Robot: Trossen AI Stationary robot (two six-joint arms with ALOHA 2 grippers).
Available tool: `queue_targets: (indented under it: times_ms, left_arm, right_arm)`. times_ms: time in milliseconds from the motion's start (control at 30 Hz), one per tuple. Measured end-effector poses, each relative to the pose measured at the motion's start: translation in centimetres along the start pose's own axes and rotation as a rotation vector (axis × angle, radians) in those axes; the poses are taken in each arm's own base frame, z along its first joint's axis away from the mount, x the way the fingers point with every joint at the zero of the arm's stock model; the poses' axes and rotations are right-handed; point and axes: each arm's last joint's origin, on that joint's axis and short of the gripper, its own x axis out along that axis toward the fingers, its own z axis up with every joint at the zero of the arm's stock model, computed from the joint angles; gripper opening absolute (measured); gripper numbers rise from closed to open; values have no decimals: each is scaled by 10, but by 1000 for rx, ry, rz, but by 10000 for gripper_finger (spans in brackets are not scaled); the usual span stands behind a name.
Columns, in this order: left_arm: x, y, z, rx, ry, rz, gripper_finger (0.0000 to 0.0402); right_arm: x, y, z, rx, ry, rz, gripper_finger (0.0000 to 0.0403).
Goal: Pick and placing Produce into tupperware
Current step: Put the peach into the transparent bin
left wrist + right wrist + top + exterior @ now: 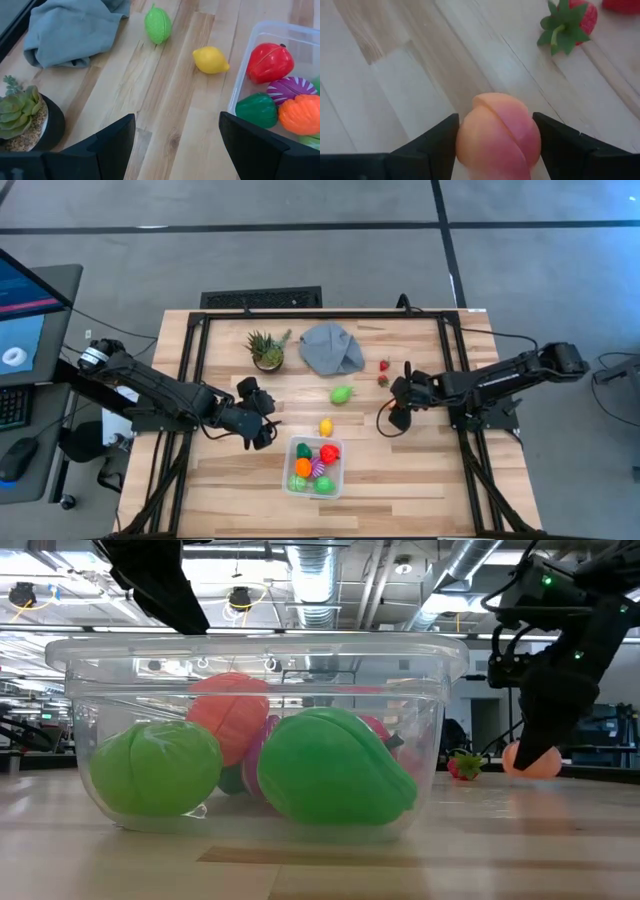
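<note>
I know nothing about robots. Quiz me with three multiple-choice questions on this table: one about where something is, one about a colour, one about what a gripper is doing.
1. Where does the yellow lemon lie?
A. inside the tupperware
B. on the table beside the tupperware
C. on the grey cloth

2. What colour is the loose fruit between the lemon and the grey cloth?
A. green
B. purple
C. blue

3. What is the right gripper doing?
A. hanging open and empty
B. closed around a peach
C. gripping the potted plant

Answers: 1 B, the lemon rests on bare wood just outside the tupperware. 2 A, the green fruit. 3 B, the peach sits between its fingers.
</note>
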Motion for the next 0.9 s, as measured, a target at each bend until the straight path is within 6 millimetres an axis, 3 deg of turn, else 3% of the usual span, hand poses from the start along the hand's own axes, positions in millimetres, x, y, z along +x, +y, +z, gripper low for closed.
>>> queue_targets:
  times_ms: [333,900]
  left_arm:
    - [0,0,0,-2,4,-6,279]
    - [0,0,0,-6,-2,-2,279]
  right_arm:
    - [-14,2,2,43,-70,58,261]
    - [-64,44,17,22,-281,321,260]
